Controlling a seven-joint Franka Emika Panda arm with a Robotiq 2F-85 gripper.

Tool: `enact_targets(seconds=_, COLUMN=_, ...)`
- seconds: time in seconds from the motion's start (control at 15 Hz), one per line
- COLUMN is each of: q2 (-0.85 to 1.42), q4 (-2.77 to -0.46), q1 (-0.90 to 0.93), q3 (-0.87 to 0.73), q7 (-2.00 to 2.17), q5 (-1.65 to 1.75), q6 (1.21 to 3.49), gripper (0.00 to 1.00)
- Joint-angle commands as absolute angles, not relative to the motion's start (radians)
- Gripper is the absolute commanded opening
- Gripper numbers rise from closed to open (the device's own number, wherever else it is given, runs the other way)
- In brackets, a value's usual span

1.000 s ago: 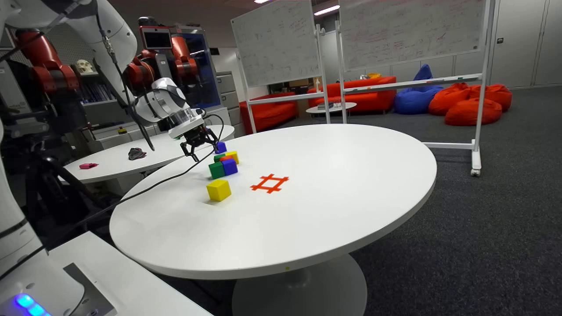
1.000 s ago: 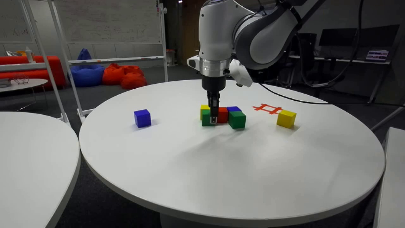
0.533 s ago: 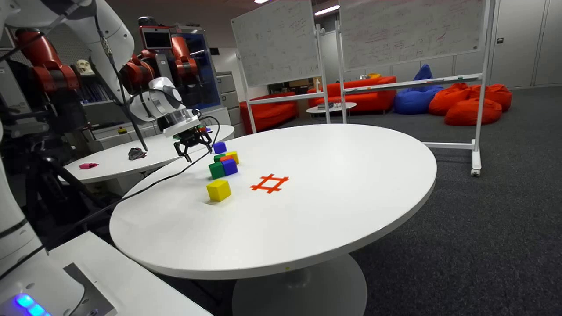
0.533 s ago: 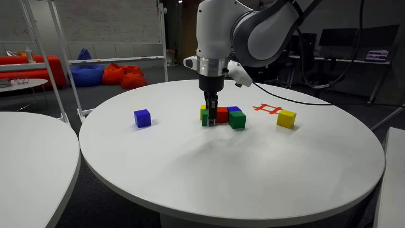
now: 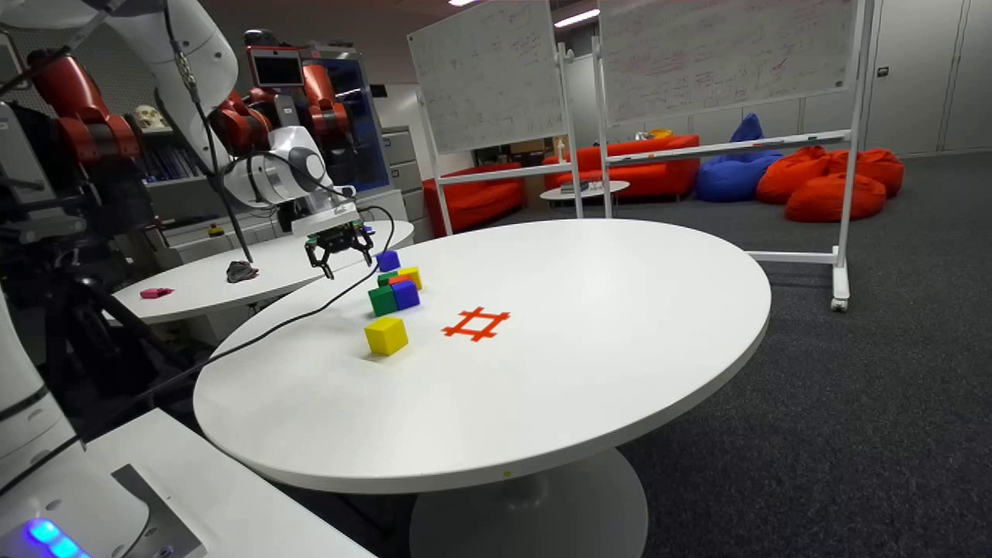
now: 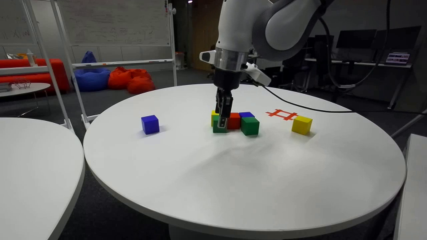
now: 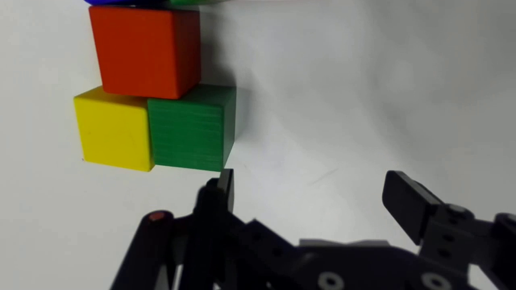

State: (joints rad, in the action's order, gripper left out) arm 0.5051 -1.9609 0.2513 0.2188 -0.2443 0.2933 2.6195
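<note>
In the wrist view, the black two-fingered tool (image 7: 310, 185) has its jaws wide apart near a green wood-grained cube (image 7: 187, 135) on the white bench (image 7: 302, 88), beside a yellow cube (image 7: 115, 131); in an exterior view, a lone blue cube (image 6: 150, 124) lies apart; in an exterior view, a red hash-shaped outline (image 5: 482, 334) marks the bench

A red sofa (image 5: 666, 175), a blue beanbag (image 5: 732, 177) and red beanbags (image 5: 818, 200) sit behind two scribbled-on whiteboards (image 5: 728, 58).

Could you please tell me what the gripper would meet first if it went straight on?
Probably the white tabletop; depth is unclear, so one fingertip might clip the nearest green block.
</note>
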Motion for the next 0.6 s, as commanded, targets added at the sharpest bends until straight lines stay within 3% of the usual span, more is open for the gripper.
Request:
enact_targets(seconds=0.0, q2=0.404, q4=-2.101, q1=0.172, q3=0.28, q7=-0.35, q5=0.212, q6=2.717, gripper=1.0)
enact_targets(seconds=0.53, q2=0.418, q4=-2.086, q1=0.172, q3=0.289, q7=-0.39, q5=0.185, q6=2.693, gripper=1.0)
